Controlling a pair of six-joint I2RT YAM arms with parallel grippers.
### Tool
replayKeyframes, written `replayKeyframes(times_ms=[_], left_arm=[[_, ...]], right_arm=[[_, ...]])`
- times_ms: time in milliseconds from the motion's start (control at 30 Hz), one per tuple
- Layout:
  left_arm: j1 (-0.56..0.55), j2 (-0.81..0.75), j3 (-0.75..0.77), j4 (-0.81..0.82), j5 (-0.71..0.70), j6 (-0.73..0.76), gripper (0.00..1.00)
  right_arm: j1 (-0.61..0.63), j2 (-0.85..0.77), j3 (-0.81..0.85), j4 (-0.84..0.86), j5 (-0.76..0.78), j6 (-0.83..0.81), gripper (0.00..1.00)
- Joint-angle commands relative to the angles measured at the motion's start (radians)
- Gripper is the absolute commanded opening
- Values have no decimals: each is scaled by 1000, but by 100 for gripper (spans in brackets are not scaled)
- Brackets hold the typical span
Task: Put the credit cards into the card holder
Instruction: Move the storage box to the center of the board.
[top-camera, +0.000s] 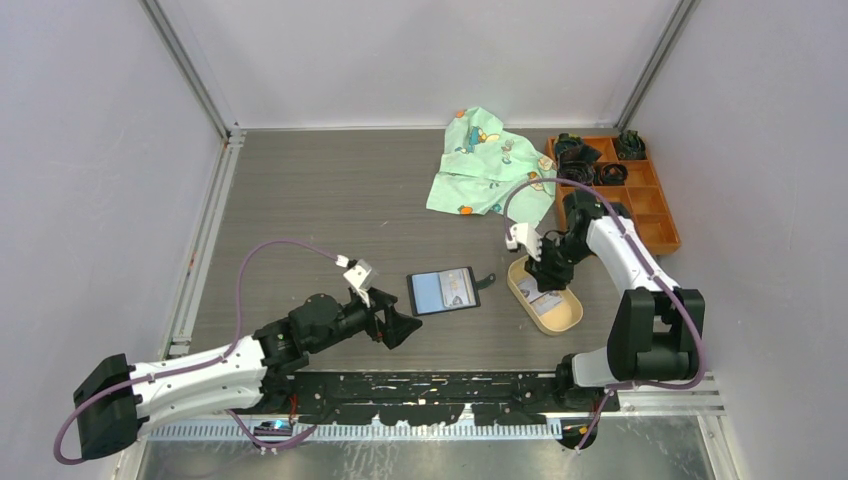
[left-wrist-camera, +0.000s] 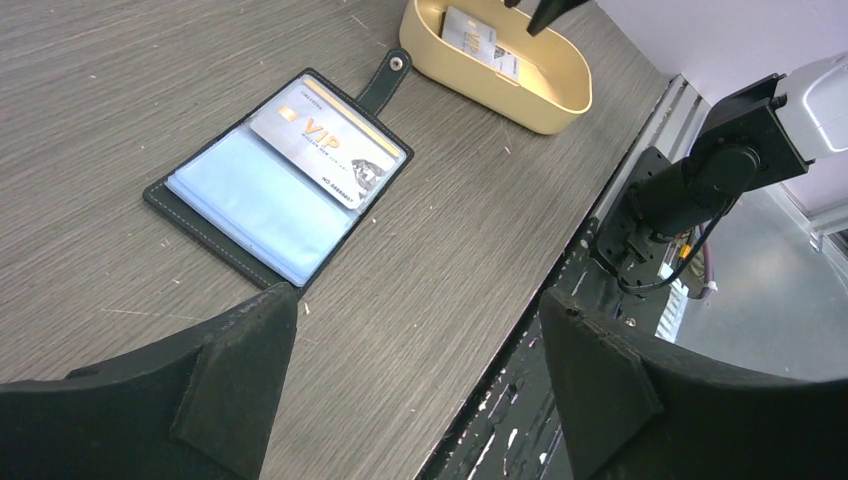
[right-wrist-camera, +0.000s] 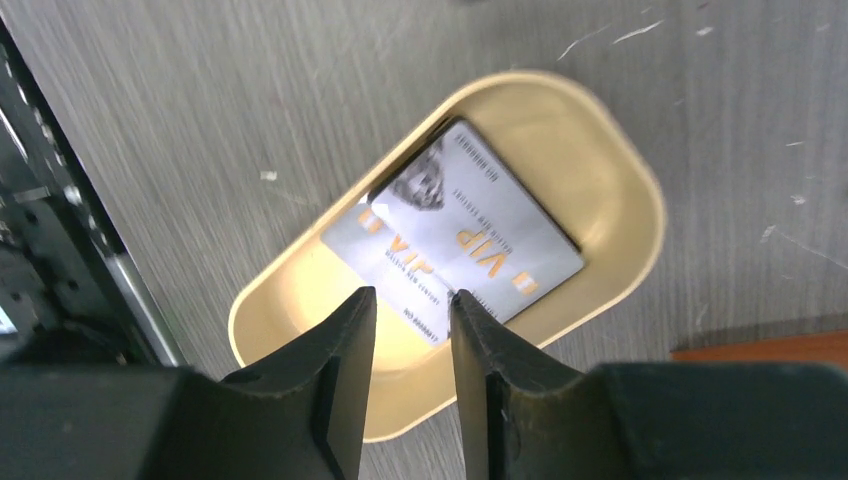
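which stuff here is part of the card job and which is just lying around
For the job: card holder, card already in it, cards in the tan tray.
Lying about: patterned cloth, orange box.

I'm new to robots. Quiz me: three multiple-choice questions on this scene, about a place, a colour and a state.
1. Where is the open black leather card holder? A in the orange compartment box; B flat on the grey wood-grain table; C on the green cloth.
2. What colour is the shallow oval tray? A tan; B blue; C red.
3. The left claw is: A shut tight; B gripping the tray; C wide open, empty.
Answers: B, it lies unfolded on the tabletop; A, its rim is tan; C, its jaws stand far apart, nothing between.
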Motion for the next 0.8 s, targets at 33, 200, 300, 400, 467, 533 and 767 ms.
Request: replayKeyframes(times_ms=[33, 200, 300, 400, 467, 533, 767], left_arm=[[6, 4, 4, 36, -4, -19, 90], [4, 0, 4, 39, 2, -27, 89], [5, -6, -1, 37, 3, -31, 89], [5, -8, -6, 40, 2, -33, 89], [4, -5, -3, 44, 2, -34, 89], [4, -1, -1, 47, 4, -35, 89], [5, 8, 0, 53, 10, -40, 89]], right_arm=[[-45, -10, -47, -93, 57, -375, 40], [-45, 45, -70, -151, 49, -525, 37], [-43, 47, -112, -137, 34, -575, 33], [-24, 38, -152, -91, 30, -571, 31], [-3, 38, -167, -75, 22, -564, 30], [41, 40, -175, -62, 13, -558, 28], [254, 25, -183, 108, -9, -365, 32]])
